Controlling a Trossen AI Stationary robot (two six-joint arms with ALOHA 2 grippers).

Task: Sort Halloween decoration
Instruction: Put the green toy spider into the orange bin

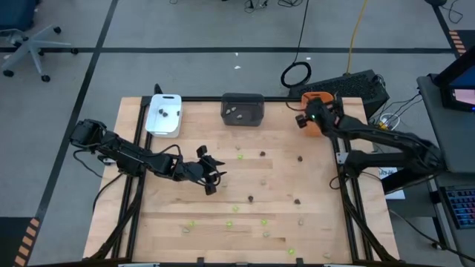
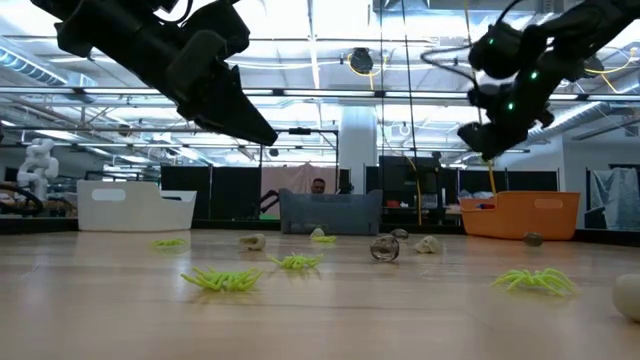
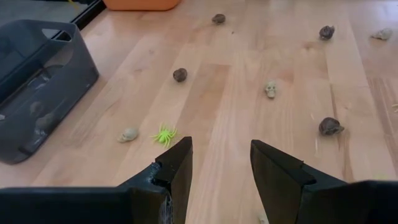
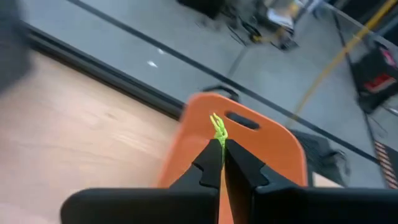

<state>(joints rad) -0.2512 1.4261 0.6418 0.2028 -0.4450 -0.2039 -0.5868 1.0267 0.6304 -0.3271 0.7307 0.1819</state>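
Tiny Halloween pieces lie scattered on the wooden table (image 1: 223, 245): lime green spiders (image 3: 164, 134), dark brown lumps (image 3: 180, 74) and pale beige skulls (image 3: 270, 89). My left gripper (image 3: 221, 165) hovers open over the table's middle left (image 1: 211, 178), with nothing between its fingers. My right gripper (image 4: 222, 146) is shut on a lime green piece (image 4: 217, 126) above the orange tray (image 4: 249, 149) at the far right corner (image 1: 315, 104). My right gripper pinches one end of the lime green piece (image 4: 218, 138) between its two fingertips. The rest of the piece sticks out past the tips, lifted clear over the orange tray. The fingers slant downward toward the tray.
A white tray (image 1: 165, 113) and a dark grey tray (image 1: 243, 109) stand along the far edge, each with a few pieces inside. More green spiders (image 2: 225, 280) lie near the front edge. A black frame borders the table.
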